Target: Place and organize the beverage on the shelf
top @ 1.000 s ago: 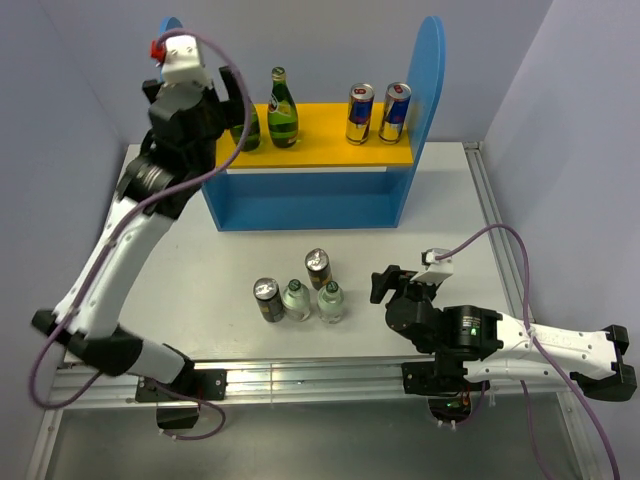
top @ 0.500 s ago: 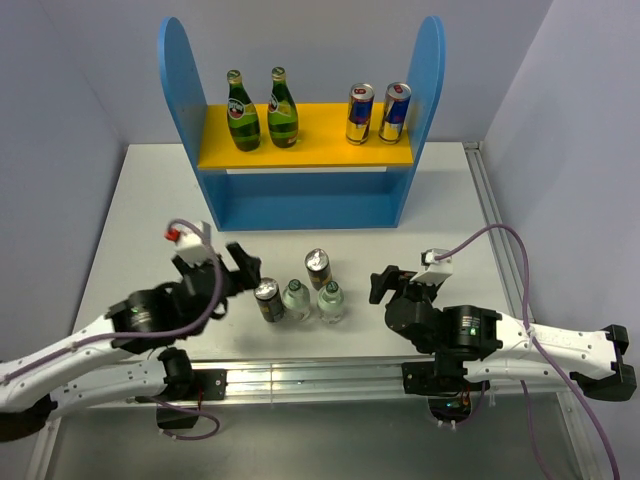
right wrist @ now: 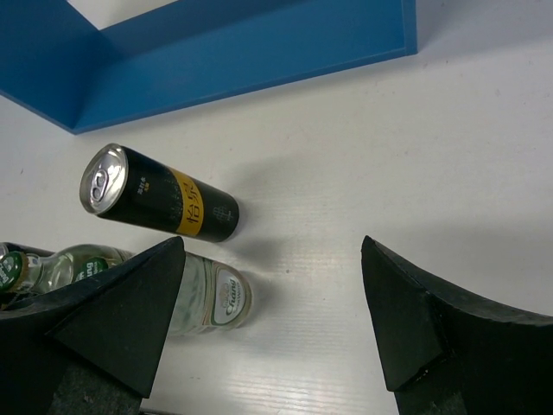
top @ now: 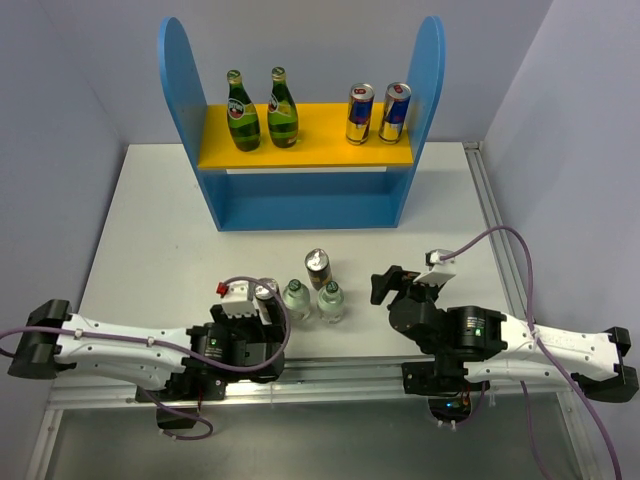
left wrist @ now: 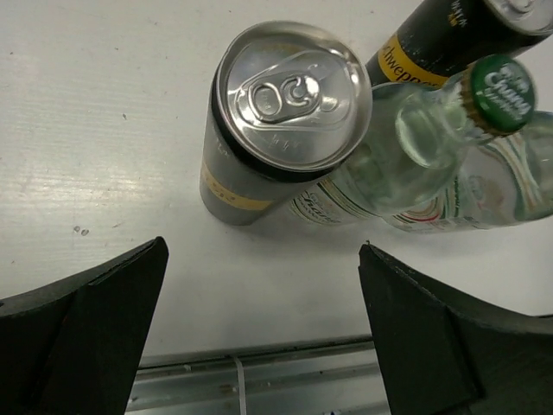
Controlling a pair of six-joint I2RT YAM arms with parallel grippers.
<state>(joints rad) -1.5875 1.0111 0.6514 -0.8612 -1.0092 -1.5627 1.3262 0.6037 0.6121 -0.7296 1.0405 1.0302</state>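
Two labelled green glass bottles stand upright at the 9 o'clock end of the shelf's yellow board, with blue-and-silver cans toward 3 o'clock. On the desk, at 6 o'clock from the shelf, two dark cans with gold bands and two clear bottles with green caps stand bunched together. The left tool, at the cluster's 7 o'clock, gapes wide and empty. The nearest can is just ahead of its fingers, untouched. The right tool, at 3 o'clock, is also spread wide, gripping nothing.
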